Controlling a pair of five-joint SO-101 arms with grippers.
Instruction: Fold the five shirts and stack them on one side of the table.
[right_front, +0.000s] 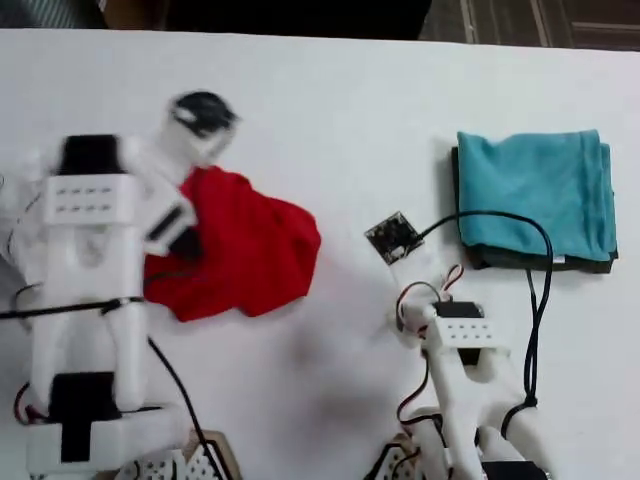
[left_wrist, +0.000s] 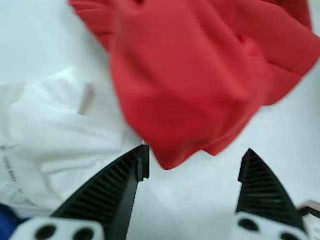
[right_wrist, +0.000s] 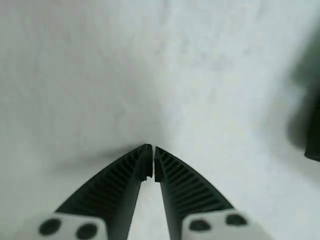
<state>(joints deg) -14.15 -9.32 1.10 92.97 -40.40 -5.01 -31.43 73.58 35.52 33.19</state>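
Hovering spread wide over the red shirt's (right_front: 240, 250) edge at centre-left, the left gripper (left_wrist: 196, 152) should pinch one clean hem; the right gripper (right_wrist: 153, 149) rests closed, empty.

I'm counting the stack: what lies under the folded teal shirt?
A dark folded cloth shows along two edges beneath the folded teal fabric shirt. Its middle and anything further down are covered.
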